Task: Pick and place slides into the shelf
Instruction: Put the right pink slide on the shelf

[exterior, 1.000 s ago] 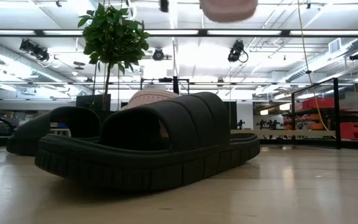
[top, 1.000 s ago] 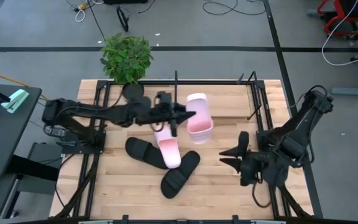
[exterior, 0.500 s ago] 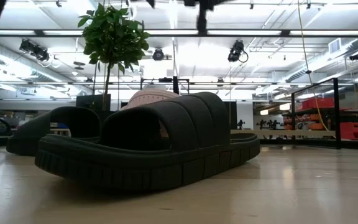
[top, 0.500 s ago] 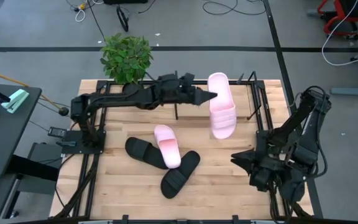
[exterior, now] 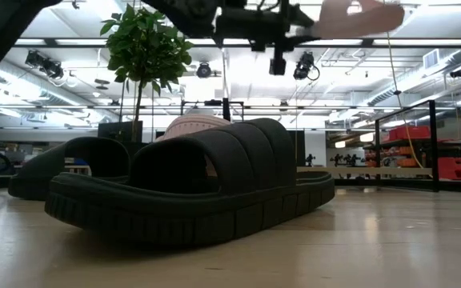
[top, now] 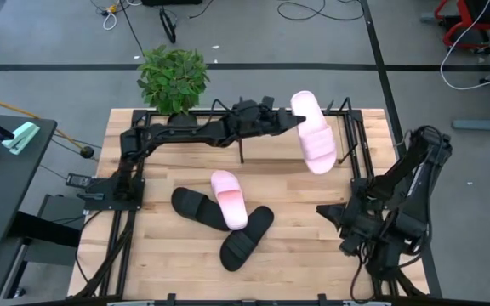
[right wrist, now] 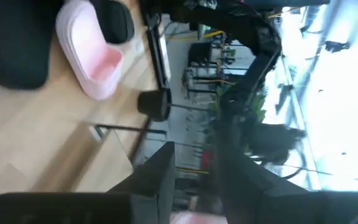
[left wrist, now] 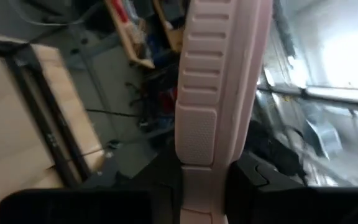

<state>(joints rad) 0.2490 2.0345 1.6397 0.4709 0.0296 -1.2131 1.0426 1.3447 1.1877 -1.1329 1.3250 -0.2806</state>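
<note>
My left gripper (top: pixel 293 121) reaches level across the far side of the table and is shut on a pale pink slide (top: pixel 315 136), which hangs in the air over the right part of the thin black shelf (top: pixel 345 140). On the table lie the other pink slide (top: pixel 228 197) and two black slides (top: pixel 196 206) (top: pixel 247 236), each resting on its sole. The pink one partly overlaps the upper black slide. At the right, my right gripper (top: pixel 328 214) waits open with nothing between its fingers. My left gripper pinches the pink slide between its two fingers at the ribbed sole edge (left wrist: pixel 194 155), toward the slide's far end. The fingers come level from the table's left and lie across the slide. The slide is lifted clear and held roughly flat, strap up, its length running far to near.
A potted plant (top: pixel 173 78) stands at the table's far left corner beside the shelf. The shelf's upright posts (top: pixel 242 140) rise at the table's far middle and right. Bare wood (top: pixel 304 255) lies near the front right.
My left gripper has swung toward the table's far right and sunk a little, rolling as it went. The pink slide has gone with it from above the table's middle to over the shelf's right end, turning but still strap-up. My right gripper's wrist has rolled.
</note>
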